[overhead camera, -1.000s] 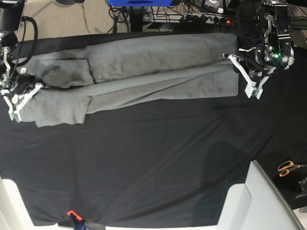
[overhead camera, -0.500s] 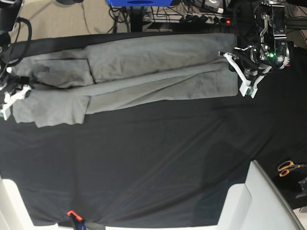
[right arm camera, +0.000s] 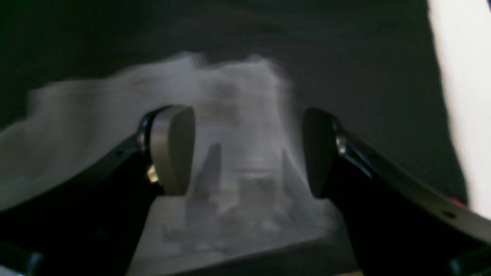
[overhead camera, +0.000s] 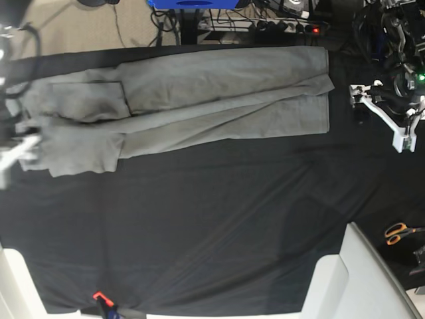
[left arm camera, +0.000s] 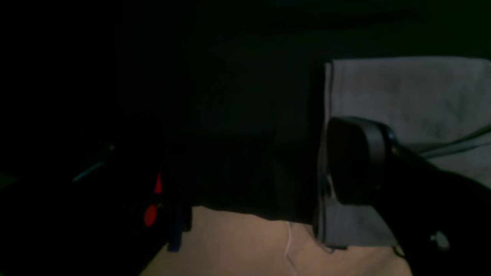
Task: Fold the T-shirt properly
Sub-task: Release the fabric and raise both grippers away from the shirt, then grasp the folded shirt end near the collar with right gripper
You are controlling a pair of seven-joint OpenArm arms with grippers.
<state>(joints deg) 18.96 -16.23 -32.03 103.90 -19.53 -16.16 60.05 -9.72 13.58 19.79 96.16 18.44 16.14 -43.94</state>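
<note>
The grey T-shirt (overhead camera: 199,93) lies folded lengthwise across the far part of the black-covered table (overhead camera: 212,226). Its hem end is at the right and its sleeve end at the left. My left gripper (overhead camera: 384,116) stands open to the right of the hem, clear of the cloth. In the left wrist view only one dark finger (left arm camera: 356,161) shows, over the T-shirt's edge (left arm camera: 402,92). My right gripper (right arm camera: 245,153) is open, with blurred grey T-shirt cloth (right arm camera: 230,107) below and between its pads. In the base view it is a blur (overhead camera: 13,156) at the T-shirt's left end.
Orange-handled scissors (overhead camera: 398,232) lie at the right edge. White panels stand at the near right (overhead camera: 352,279) and near left (overhead camera: 16,286). An orange clip (overhead camera: 99,296) sits at the table's near edge. Cables and a power strip (overhead camera: 292,26) lie behind the table.
Both grippers have opened and let go of the T-shirt. The left one has drawn off to the right of the hem, the right one toward the left edge. The cloth has settled flat.
</note>
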